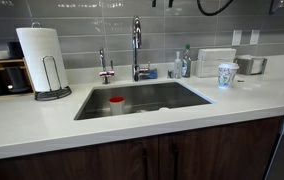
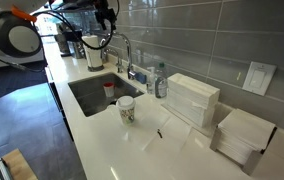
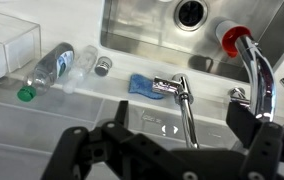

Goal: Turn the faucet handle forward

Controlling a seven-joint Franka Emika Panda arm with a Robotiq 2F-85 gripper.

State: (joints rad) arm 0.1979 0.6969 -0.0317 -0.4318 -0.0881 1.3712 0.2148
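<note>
Claw [image 3: 168, 140] spread wide, empty, high over bench [image 3: 27, 130]. Faucet handle [image 3: 164, 87] sticks sideways from gooseneck faucet [image 1: 136, 45], just beside blue sponge [image 3: 140, 84]. Best bet: drop straight, bracket lever near tip, sweep forward in its arc, clear of spout.

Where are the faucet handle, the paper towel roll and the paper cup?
faucet handle [image 1: 145, 70], in an exterior view, lever's middle.
paper towel roll [image 1: 40, 52], in an exterior view, white side.
paper cup [image 1: 227, 75], in an exterior view, side wall.
</note>
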